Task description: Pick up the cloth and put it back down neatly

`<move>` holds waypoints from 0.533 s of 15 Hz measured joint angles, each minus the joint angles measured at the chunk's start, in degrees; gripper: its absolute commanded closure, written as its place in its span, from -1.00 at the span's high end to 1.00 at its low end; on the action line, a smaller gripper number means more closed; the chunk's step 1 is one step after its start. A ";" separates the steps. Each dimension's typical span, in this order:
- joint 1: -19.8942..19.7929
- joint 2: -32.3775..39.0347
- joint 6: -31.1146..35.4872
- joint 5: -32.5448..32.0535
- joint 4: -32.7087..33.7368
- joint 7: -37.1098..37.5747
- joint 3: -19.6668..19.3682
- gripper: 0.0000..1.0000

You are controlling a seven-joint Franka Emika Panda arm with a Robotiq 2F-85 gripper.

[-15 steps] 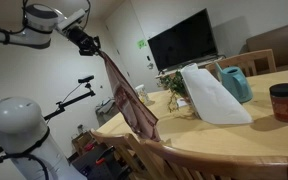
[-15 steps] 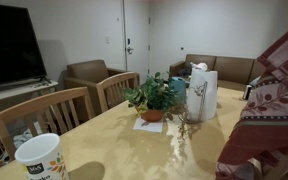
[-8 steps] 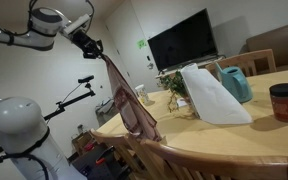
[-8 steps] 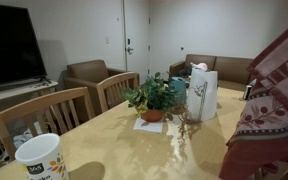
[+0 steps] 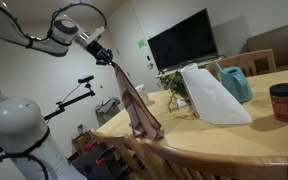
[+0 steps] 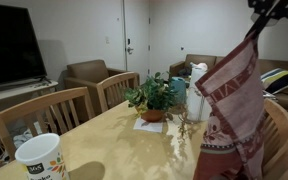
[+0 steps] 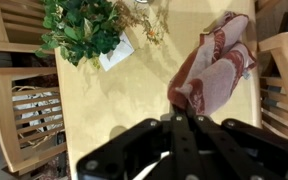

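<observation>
The maroon cloth [image 5: 136,105] with paler mottled patches hangs in the air over the table edge, pinched at its top corner. My gripper [image 5: 111,58] is shut on that corner, high above the wooden table [image 5: 234,135]. In an exterior view the cloth [image 6: 232,105] drapes down long and folded from the gripper [image 6: 261,22] at the top right. In the wrist view the shut fingers [image 7: 180,118] hold the cloth [image 7: 216,72], which dangles below them over the table's right side.
A potted plant [image 6: 152,98] stands mid-table on a white paper [image 7: 115,55], with a white paper towel roll [image 5: 212,95] and a teal jug [image 5: 235,83] beside it. A red jar [image 5: 284,101] and a white cup [image 6: 38,157] sit on the table. Wooden chairs [image 6: 44,118] ring the table.
The arm has carried the hanging cloth sideways toward the table's middle, and the cloth has swung with it. The grip has stayed shut.
</observation>
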 measured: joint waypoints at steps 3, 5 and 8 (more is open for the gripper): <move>-1.35 3.83 5.35 1.12 1.23 -0.10 0.00 -0.99; -2.28 6.20 7.72 1.94 2.39 -0.71 0.01 -0.99; -3.47 9.34 9.87 2.11 4.60 -0.91 0.21 -0.99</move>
